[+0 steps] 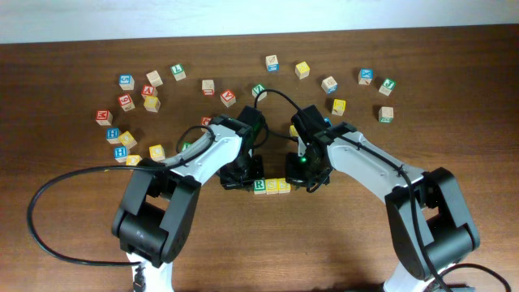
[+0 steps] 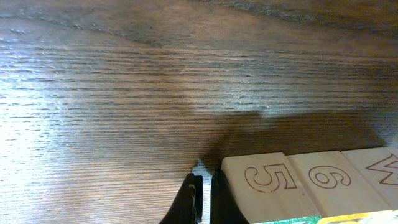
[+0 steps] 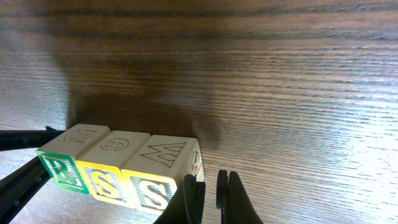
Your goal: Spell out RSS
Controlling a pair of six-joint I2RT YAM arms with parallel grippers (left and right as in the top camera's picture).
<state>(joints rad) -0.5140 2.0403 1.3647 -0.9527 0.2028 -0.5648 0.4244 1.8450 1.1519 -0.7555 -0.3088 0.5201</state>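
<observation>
Letter row (image 3: 107,180) read RSS, aligned. Left pincer (image 2: 203,199) and right pincer (image 3: 210,196): all but closed, empty, flanking it. Straight lift-off advisable, no nudging.

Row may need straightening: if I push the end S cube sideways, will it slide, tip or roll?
The end S cube probably slides, not rolls: flat faces, sitting square on the table. It looks like wood, so likely stiff and light. It touches the middle S cube, so a push along the row would probably shift that too.
</observation>
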